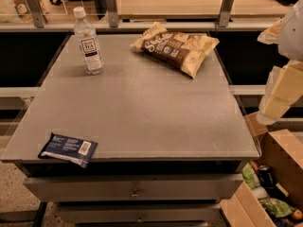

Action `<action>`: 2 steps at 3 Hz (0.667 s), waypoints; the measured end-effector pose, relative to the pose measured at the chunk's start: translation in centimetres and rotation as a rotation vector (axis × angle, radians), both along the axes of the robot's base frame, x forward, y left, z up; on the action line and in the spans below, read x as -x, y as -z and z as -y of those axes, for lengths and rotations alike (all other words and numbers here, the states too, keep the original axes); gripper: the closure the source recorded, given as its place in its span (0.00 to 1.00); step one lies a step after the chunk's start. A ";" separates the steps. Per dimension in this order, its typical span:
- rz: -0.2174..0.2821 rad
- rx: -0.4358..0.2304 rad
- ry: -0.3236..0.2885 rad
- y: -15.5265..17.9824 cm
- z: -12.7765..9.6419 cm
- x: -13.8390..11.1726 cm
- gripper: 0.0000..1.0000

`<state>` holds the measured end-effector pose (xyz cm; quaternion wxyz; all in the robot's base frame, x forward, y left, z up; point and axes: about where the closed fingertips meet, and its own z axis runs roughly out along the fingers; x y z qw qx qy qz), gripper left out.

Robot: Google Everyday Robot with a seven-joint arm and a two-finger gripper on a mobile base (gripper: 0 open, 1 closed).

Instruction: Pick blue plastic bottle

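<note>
The blue plastic bottle (88, 42) stands upright at the far left of the grey table (142, 112). It is clear, with a white cap and a white-and-dark-blue label. My gripper (279, 91) shows as cream-coloured parts at the right edge of the view, beyond the table's right side. It is far from the bottle, holds nothing that I can see, and is partly cut off by the frame.
A tan-and-brown snack bag (176, 48) lies at the far right of the table. A flat dark-blue packet (68, 149) lies at the front left corner. An open cardboard box (272, 193) with items stands on the floor at the right. A rail with posts (111, 6) runs behind the table.
</note>
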<state>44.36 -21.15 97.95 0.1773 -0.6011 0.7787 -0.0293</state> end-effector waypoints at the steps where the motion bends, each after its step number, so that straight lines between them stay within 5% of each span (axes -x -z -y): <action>1: 0.046 -0.041 -0.044 -0.9 -2.5 -1.7 0.00; 2: 0.080 -0.091 -0.128 -1.5 -7.1 -3.8 0.00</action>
